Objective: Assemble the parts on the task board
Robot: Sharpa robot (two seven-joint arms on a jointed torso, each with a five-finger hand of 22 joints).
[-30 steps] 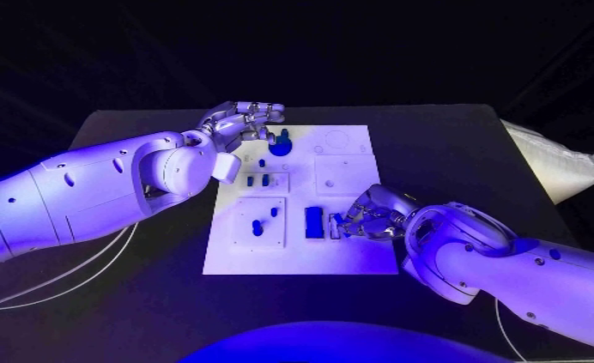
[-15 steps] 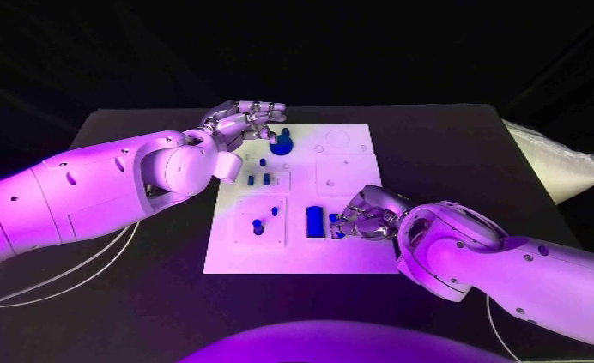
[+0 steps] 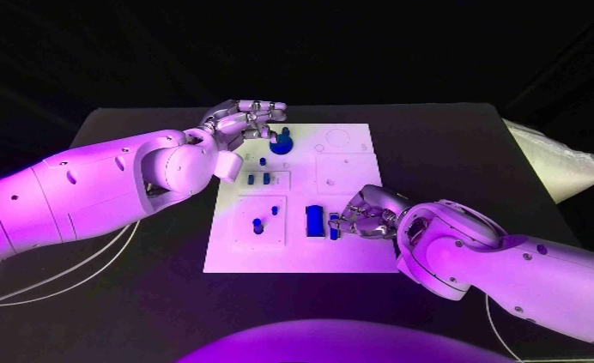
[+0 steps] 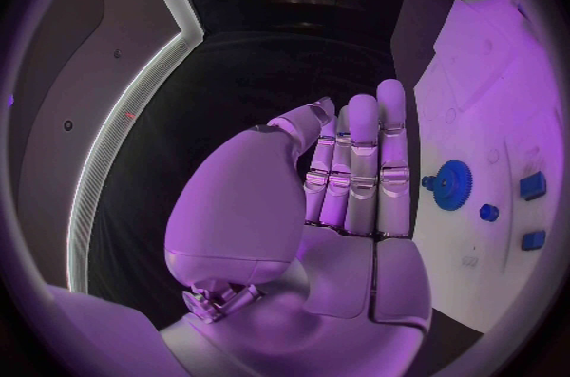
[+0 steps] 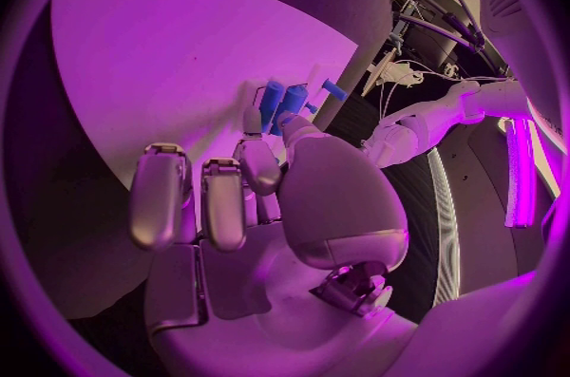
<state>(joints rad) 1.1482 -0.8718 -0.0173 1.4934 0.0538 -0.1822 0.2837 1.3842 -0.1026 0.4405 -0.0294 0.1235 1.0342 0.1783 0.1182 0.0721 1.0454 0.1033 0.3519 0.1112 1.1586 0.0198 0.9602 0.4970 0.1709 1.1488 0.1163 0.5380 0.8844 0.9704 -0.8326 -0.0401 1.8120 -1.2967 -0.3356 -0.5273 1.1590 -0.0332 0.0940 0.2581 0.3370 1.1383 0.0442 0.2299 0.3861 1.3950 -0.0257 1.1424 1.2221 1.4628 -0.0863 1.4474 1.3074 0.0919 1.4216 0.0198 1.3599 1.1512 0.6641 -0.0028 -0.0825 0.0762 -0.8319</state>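
The right hand [image 3: 361, 214] is nearest, low on the right side of the white task board [image 3: 353, 251]. Its fingers are bent down on the board, and its thumb and a finger pinch a small blue peg [image 3: 334, 226]. In the right wrist view the same hand [image 5: 256, 206] has two fingers curled in toward the palm while the thumb and another finger squeeze the peg [image 5: 272, 102]. Just beside the hand stands a bigger blue block [image 3: 314, 221], set in the board. A little to the left of that, a small blue pin [image 3: 257, 226] stands in a square part of the board. Farther up are two small blue pieces [image 3: 257, 179] side by side. Near the far edge sits a blue gear [image 3: 281, 145]. The left hand [image 3: 243, 118] is at the far left corner of the board, close to the gear. In the left wrist view its fingers [image 4: 362, 163] are straight and close together, holding nothing, and the gear [image 4: 452, 184] lies just beside them.
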